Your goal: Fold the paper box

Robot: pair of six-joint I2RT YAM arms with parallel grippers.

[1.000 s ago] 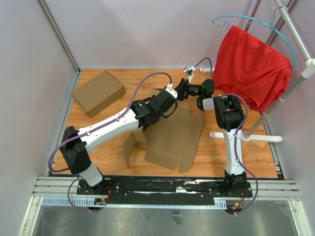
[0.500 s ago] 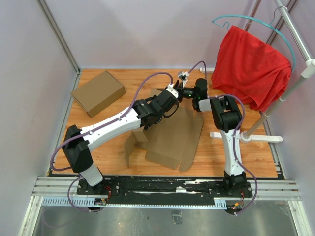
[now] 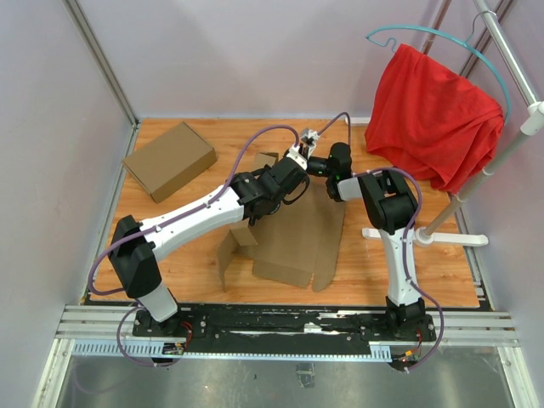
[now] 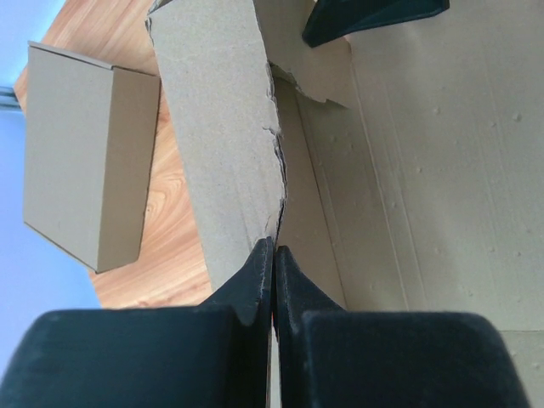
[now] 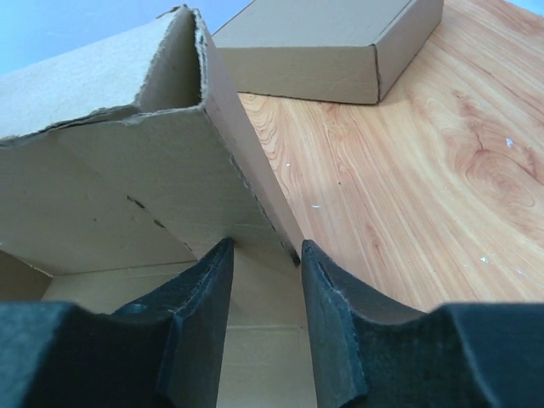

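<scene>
R jaws now further left, astride paper box [image 5: 127, 161] flap

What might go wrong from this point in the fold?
The left claw is shut on a flap of the box, right at its ragged edge, so a hard pull may tear it. The right claw stands open around a raised wall, so that wall may slip free. In the top view both claws sit very close together and may collide.
</scene>
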